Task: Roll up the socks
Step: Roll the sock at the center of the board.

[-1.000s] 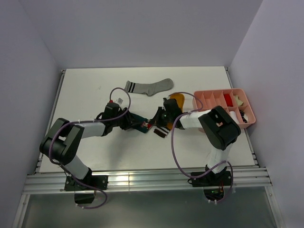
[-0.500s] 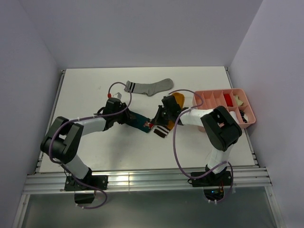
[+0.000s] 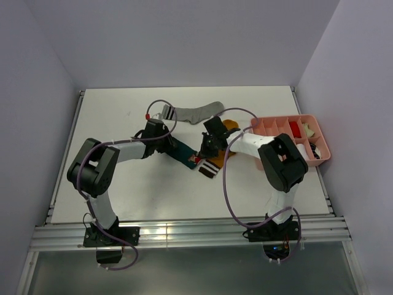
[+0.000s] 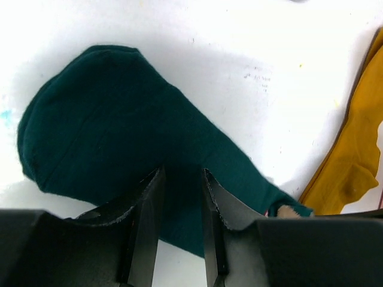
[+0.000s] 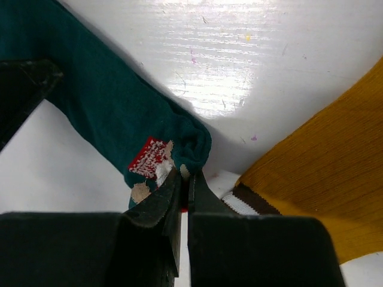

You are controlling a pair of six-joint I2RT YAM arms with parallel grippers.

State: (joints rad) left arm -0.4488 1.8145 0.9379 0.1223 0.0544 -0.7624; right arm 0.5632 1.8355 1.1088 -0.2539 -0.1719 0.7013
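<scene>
The dark teal sock (image 3: 183, 153) lies stretched out flat on the white table between my two grippers. My right gripper (image 3: 202, 152) (image 5: 184, 173) is shut on its cuff end, beside the red-white print (image 5: 149, 158). My left gripper (image 3: 167, 142) (image 4: 182, 173) stands narrowly open over the teal sock (image 4: 108, 119), and flat fabric and table show in the gap. The toe points away to the upper left in the left wrist view. The mustard-orange sock (image 3: 220, 162) (image 5: 335, 179) lies just right of the cuff, its striped cuff (image 3: 209, 171) toward the near edge. The grey sock (image 3: 196, 113) lies farther back.
A pink compartment tray (image 3: 282, 118) stands at the right with small red and white bundles (image 3: 296, 128) inside. Grey walls enclose the table on three sides. A metal rail runs along the near edge (image 3: 184, 232).
The left gripper has moved a little away from the near edge, toward the grey sock, and the teal sock has stayed in about the same place. The right gripper stays shut on its cuff.
</scene>
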